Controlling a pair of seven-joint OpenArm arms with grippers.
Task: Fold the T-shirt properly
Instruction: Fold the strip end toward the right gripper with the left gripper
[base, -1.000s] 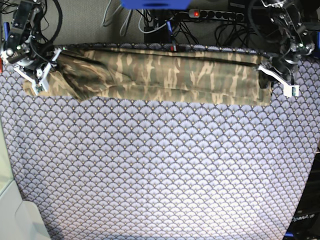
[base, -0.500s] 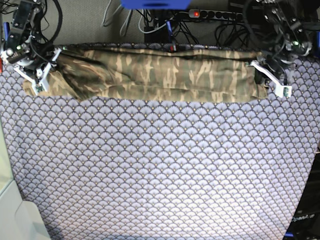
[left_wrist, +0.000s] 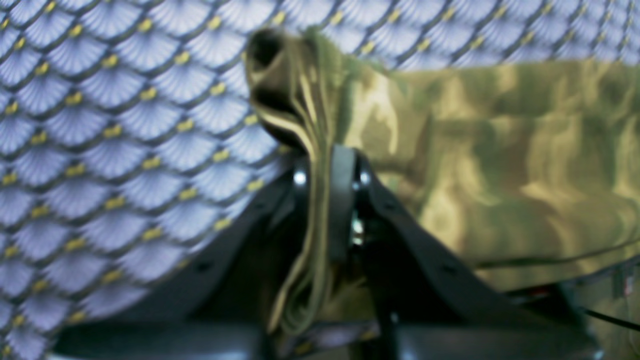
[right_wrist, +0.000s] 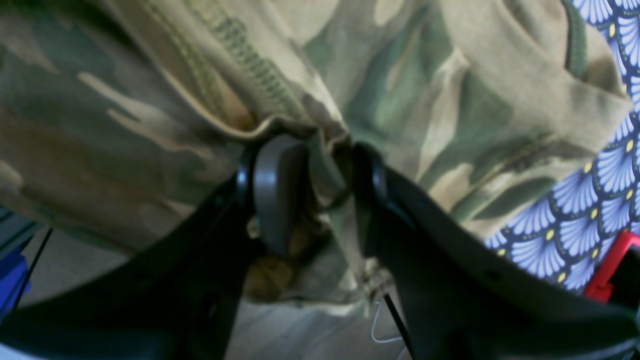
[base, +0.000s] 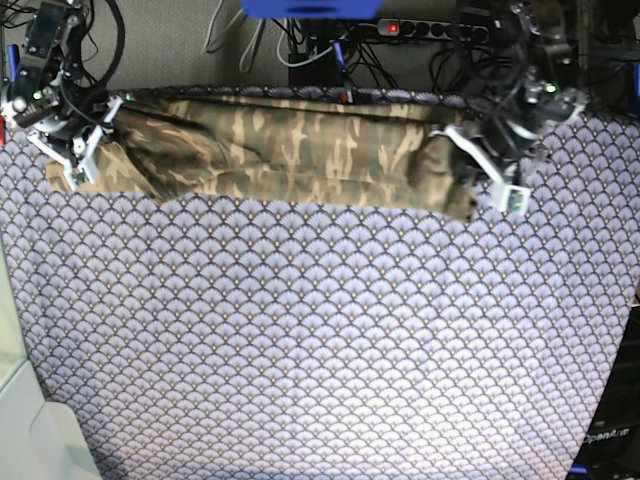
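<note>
Base view: both grippers, left (base: 487, 168) and right (base: 85, 142), pinch the limp T-shirt (base: 290, 150); grab hems, it sags.

A counter (base: 300, 350) fills most of the base view, covered by a purple cloth (base: 320, 330) printed with fan-shaped scales, each with a small yellow dot. The cloth lies flat and reaches the far edge. Beyond that edge is grey floor (base: 170, 45) with a tangle of dark and white cables (base: 300, 50). A black power strip (base: 435, 30) lies there, its red switch lit. A blue object (base: 310, 6) sits at the top edge, cut off by the frame. A pale surface (base: 25, 430) shows at the lower left corner. Light is even, with soft shadows.
</note>
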